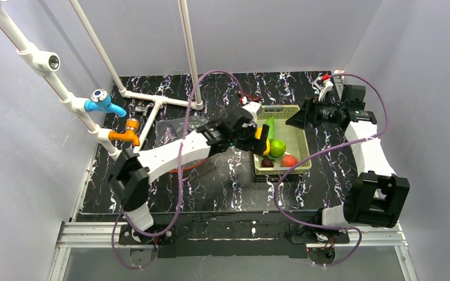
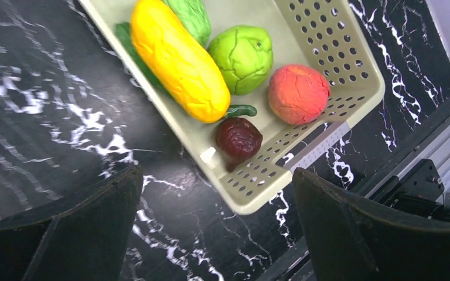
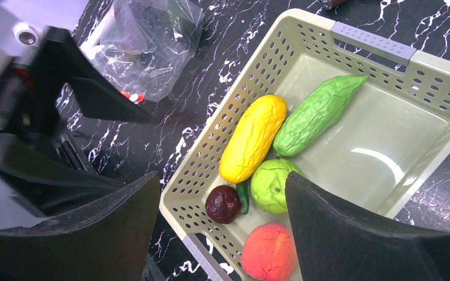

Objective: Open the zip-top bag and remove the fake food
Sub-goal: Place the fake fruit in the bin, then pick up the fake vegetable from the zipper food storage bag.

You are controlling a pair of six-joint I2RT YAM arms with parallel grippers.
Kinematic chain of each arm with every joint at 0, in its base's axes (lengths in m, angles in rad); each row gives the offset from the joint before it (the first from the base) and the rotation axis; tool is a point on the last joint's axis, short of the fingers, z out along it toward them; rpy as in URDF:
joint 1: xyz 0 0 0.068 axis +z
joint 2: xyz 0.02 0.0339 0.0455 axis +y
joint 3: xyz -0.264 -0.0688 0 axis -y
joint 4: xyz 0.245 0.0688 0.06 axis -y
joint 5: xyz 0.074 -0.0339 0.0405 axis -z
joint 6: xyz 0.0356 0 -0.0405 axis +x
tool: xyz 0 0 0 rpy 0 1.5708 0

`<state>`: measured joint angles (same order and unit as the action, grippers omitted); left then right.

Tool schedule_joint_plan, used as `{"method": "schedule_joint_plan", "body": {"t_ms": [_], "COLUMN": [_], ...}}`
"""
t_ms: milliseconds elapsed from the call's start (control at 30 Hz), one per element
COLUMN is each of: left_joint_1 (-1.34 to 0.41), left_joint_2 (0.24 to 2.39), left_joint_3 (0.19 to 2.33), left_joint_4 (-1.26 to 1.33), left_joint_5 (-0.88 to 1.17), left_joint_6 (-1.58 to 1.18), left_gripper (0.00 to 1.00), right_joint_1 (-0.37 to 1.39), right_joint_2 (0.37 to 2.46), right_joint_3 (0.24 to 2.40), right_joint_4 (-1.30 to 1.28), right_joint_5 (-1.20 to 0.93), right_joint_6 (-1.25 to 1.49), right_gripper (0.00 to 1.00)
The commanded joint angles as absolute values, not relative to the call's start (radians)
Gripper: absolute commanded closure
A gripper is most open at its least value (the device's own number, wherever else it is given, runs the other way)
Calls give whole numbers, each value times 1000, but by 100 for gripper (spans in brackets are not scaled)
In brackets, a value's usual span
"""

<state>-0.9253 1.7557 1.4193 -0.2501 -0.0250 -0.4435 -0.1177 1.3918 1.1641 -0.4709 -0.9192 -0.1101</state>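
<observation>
The fake food lies in a yellow-green perforated basket (image 1: 302,137): a yellow piece (image 2: 179,58), a green cucumber (image 3: 316,114), a green round fruit (image 2: 243,55), a red-orange tomato (image 2: 299,93) and a dark maroon fruit (image 2: 238,139). My left gripper (image 1: 256,139) hangs open over the basket's near-left corner, nothing between its fingers. My right gripper (image 1: 296,120) is open above the basket's far right side, also holding nothing. The clear zip-top bag (image 3: 146,47) lies crumpled on the table left of the basket, partly hidden by the left arm.
A white pipe frame with a blue tap (image 1: 102,102) and an orange tap (image 1: 128,132) stands at the back left. Grey walls close in both sides. A small dark-red object (image 1: 249,98) sits behind the basket. The black marbled table (image 1: 211,187) ends near the arm bases.
</observation>
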Motion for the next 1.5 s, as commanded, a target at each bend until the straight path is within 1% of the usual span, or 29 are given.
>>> {"method": "schedule_joint_plan", "body": {"t_ms": [0, 167, 200, 233, 300, 567, 667, 767, 867, 1000, 1067, 1167, 1267, 1367, 1400, 1433, 1467], "left_joint_1": [-928, -927, -925, -924, -916, -910, -910, -910, -910, -911, -906, -873, -805, -719, -689, -676, -658], "left_joint_2": [1541, 1366, 1336, 1305, 1245, 995, 948, 967, 1011, 1066, 1096, 1131, 1163, 1207, 1227, 1250, 1273], "left_joint_3": [1319, 1166, 1141, 1116, 1066, 858, 795, 787, 790, 773, 757, 714, 658, 634, 635, 641, 644], "left_joint_4": [-196, -190, -201, -219, -255, -376, -395, -450, -492, -501, -486, -397, -258, -143, -119, -103, -84], "left_joint_5": [-165, -270, -299, -326, -332, -435, -488, -554, -631, -736, -801, -845, -828, -791, -781, -777, -770], "left_joint_6": [-349, -317, -325, -337, -353, -520, -569, -612, -655, -711, -736, -751, -742, -717, -711, -705, -691], "left_gripper": [2, 2, 2, 2, 2, 2, 7, 11, 18, 36, 50, 57, 62, 63, 63, 61, 58], "right_joint_1": [-121, -122, -121, -122, -123, -123, -120, -116, -115, -114, -114, -114, -114, -114, -115, -115, -115], "right_joint_2": [1371, 1371, 1371, 1371, 1372, 1374, 1373, 1371, 1370, 1371, 1372, 1373, 1373, 1373, 1373, 1373, 1372], "right_joint_3": [1184, 1181, 1180, 1180, 1180, 1173, 1170, 1166, 1163, 1165, 1166, 1166, 1165, 1164, 1164, 1164, 1164], "right_joint_4": [-462, -461, -460, -459, -459, -451, -445, -436, -426, -426, -426, -427, -427, -425, -424, -423, -423], "right_joint_5": [-955, -973, -975, -976, -979, -978, -978, -978, -978, -978, -978, -978, -978, -978, -735, -951, -978], "right_joint_6": [-124, -124, -62, -126, -134, -134, -134, -134, -134, -134, -134, -134, -134, -134, -134, -90, -97], "right_gripper": [16, 16, 16, 16, 16, 16, 16, 16, 16, 16, 16, 16, 16, 16, 16, 16, 16]}}
